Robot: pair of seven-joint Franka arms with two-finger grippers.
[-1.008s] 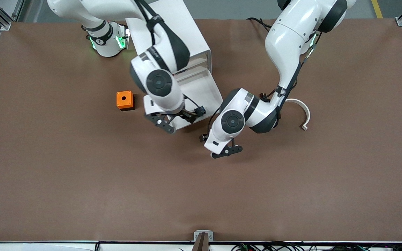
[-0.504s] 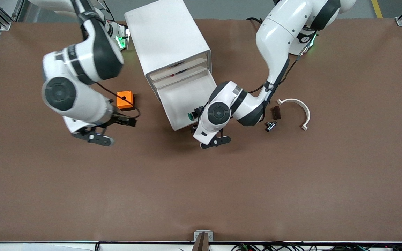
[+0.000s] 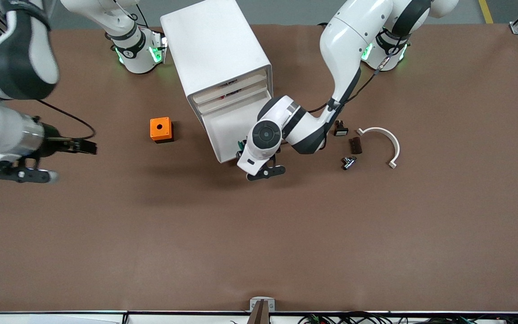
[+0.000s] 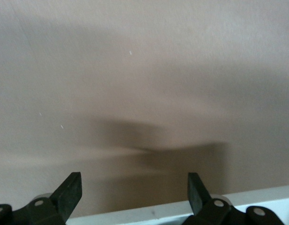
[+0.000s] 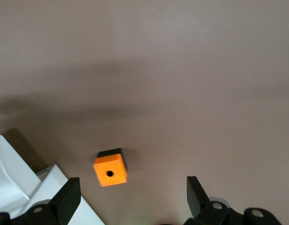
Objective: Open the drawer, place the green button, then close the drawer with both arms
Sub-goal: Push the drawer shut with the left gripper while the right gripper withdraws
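The white cabinet (image 3: pixel 214 49) stands near the robots' bases with its third drawer (image 3: pixel 227 130) pulled out. The button's green cap (image 3: pixel 241 145) shows inside the drawer at its front edge, partly hidden by the left arm's hand. My left gripper (image 3: pixel 265 172) hangs just past the drawer's front, open and empty. In the left wrist view (image 4: pixel 133 183) the drawer's white front edge (image 4: pixel 182 208) lies just under the fingers. My right gripper (image 3: pixel 20 174) is up in the air over the table at the right arm's end, open and empty; the right wrist view (image 5: pixel 133 187) shows this too.
An orange box with a hole (image 3: pixel 161 129) sits beside the cabinet toward the right arm's end and shows in the right wrist view (image 5: pixel 110 171). Toward the left arm's end lie a black-and-white switch (image 3: pixel 341 130), a dark brown part (image 3: pixel 355 145), a small metal part (image 3: pixel 348 162) and a white curved piece (image 3: pixel 387 139).
The right arm has swung away from the drawer's front to its own end of the table. The left gripper has moved closer to the drawer's front. The green cap has come into view in the drawer.
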